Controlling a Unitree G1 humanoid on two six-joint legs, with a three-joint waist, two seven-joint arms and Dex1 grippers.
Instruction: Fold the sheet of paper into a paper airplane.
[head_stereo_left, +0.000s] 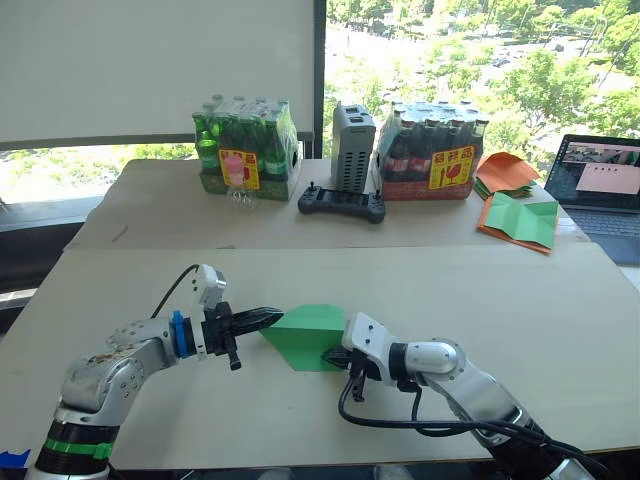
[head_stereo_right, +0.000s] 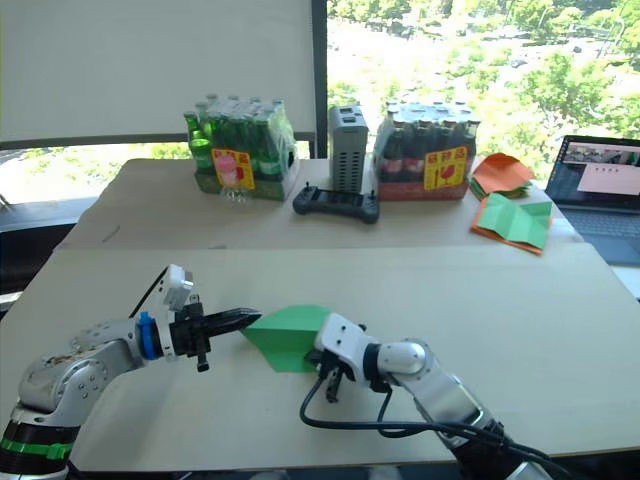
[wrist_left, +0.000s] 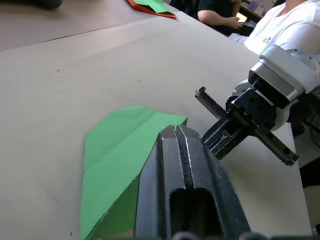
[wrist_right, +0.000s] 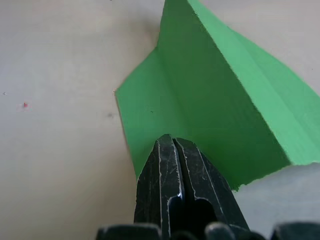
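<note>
The sheet of paper (head_stereo_left: 305, 335), bright green, lies near the table's front edge, folded into a pointed wedge with one flap raised along a crease (wrist_right: 210, 110). My left gripper (head_stereo_left: 275, 315) is shut. Its tip hovers over the paper's left side, close to the point, and the left wrist view shows the shut fingertips (wrist_left: 175, 131) over the green surface. My right gripper (head_stereo_left: 333, 355) is shut too. It comes from the right, and its tip (wrist_right: 170, 140) lies on the paper's near right corner. The two grippers face each other across the paper.
Across the back of the table stand a pack of green bottles (head_stereo_left: 245, 150), a grey box (head_stereo_left: 352, 145), a black controller (head_stereo_left: 342, 203) and a pack of dark bottles (head_stereo_left: 430, 150). At back right are orange papers (head_stereo_left: 505, 172), a green sheet with orange edges (head_stereo_left: 520, 222) and a laptop (head_stereo_left: 605, 190). A person (wrist_left: 280, 25) sits beyond the table.
</note>
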